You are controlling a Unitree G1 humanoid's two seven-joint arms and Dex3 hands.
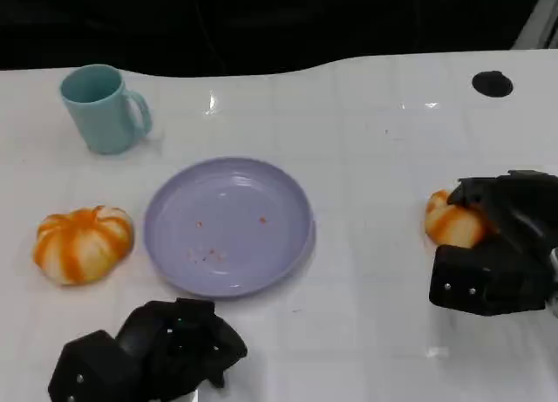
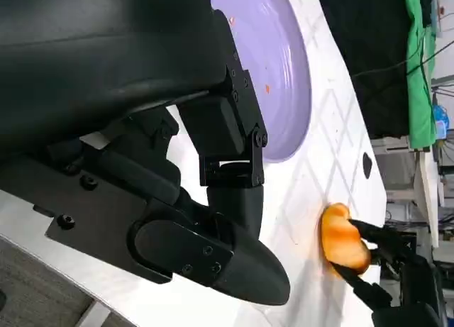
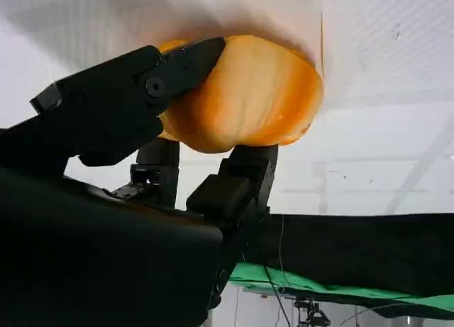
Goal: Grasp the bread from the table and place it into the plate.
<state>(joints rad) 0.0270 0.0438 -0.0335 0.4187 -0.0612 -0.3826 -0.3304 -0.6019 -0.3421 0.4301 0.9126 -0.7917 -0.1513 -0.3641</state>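
Currently you're at the grasp step: your right hand [image 1: 499, 245] has its fingers [image 3: 177, 68] wrapped around the bread [image 1: 452, 221], which looks to be sitting on the tabletop [image 1: 375, 140] at the right, well apart from the plate [image 1: 228, 225]. Plate holds nothing but crumbs. Second bread [image 1: 83, 243] sits left of the plate, mug [image 1: 103, 107] behind it. Your left hand [image 1: 148, 354] rests near the plate's front edge, fingers curled in on nothing. Next, I'd judge: firm the grip, lift, carry left over the plate, then release.
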